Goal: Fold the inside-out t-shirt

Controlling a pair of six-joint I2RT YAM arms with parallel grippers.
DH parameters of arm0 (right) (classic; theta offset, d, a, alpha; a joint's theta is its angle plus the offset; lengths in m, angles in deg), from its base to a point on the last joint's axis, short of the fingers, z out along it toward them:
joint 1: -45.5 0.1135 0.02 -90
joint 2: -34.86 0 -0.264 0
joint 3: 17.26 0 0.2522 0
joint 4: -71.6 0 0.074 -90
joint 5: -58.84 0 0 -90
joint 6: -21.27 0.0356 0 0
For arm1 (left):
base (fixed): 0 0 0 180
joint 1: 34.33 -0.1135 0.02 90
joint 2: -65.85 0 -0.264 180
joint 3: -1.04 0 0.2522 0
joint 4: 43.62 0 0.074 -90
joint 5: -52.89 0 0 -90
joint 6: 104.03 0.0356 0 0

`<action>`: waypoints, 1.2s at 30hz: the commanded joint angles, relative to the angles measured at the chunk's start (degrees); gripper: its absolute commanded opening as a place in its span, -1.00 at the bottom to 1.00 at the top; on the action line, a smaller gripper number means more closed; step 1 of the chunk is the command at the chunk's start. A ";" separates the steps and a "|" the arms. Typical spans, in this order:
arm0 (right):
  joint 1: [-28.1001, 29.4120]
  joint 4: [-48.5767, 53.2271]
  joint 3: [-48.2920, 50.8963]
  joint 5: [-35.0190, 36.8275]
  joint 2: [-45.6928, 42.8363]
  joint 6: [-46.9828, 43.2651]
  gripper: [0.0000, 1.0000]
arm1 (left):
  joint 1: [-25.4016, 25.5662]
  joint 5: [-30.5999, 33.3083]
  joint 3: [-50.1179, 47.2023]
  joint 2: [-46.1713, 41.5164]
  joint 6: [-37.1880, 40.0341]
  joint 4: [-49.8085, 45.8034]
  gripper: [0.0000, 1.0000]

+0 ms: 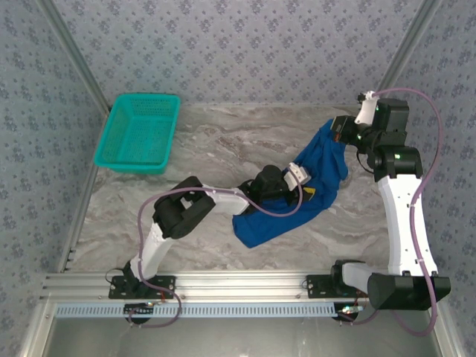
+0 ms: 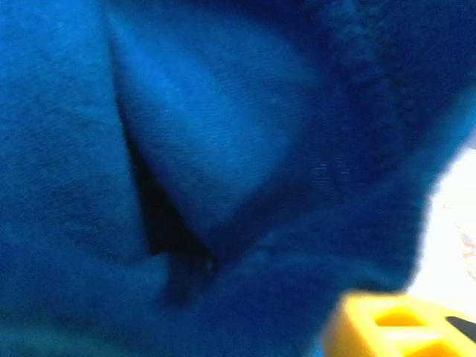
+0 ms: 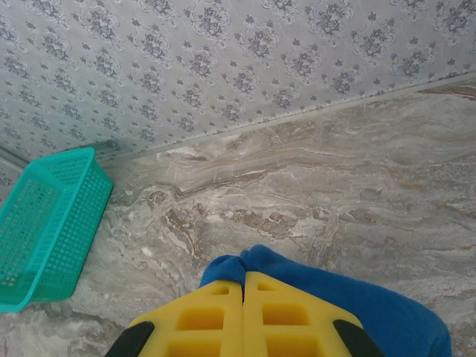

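- Top view: the shirt [image 1: 297,201] lies rumpled on the marble surface [image 1: 223,141], right of centre. Its long axis runs slantwise, from a broad end at near left to a narrow end at far right.
- The right hand [image 1: 341,131] has the far-right end pinched and raised, and the cloth slopes from it down to the surface.
- The left hand [image 1: 292,183] sits on the middle of the shirt, touching the cloth. How wide it stands cannot be told here.
- A teal basket [image 1: 137,134] stands at far left, well apart from the shirt.
- Left wrist view: blue shirt cloth [image 2: 223,149] is close and blurred, with a dark fold running downward. One yellow pad [image 2: 394,327] shows at lower right against the cloth. Whether this hand grips anything cannot be told.
- Right wrist view: the right hand [image 3: 244,281] has its two yellow pads [image 3: 201,320] pressed together, clamped on a bit of shirt [image 3: 372,305] that bulges past their tips and trails right. The basket [image 3: 44,230] sits at left by the wall [image 3: 223,59].
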 commanded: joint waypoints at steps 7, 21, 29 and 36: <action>-1.14 -0.78 -0.47 2.24 -1.22 -3.61 -1.00 | -3.39 0.72 -4.31 -3.96 -4.78 12.89 -0.64; -1.82 -12.18 0.59 0.28 -12.37 -13.66 -1.00 | -12.37 17.64 -10.46 -53.14 15.98 -31.89 -1.00; -0.57 -8.97 -10.53 -3.77 -17.72 -11.56 -1.00 | -2.24 28.43 4.41 -67.18 25.47 -48.34 -1.00; -0.48 -0.23 -23.66 -2.77 -21.10 -9.06 -1.00 | 14.28 42.28 14.56 -69.80 34.67 -57.11 -1.00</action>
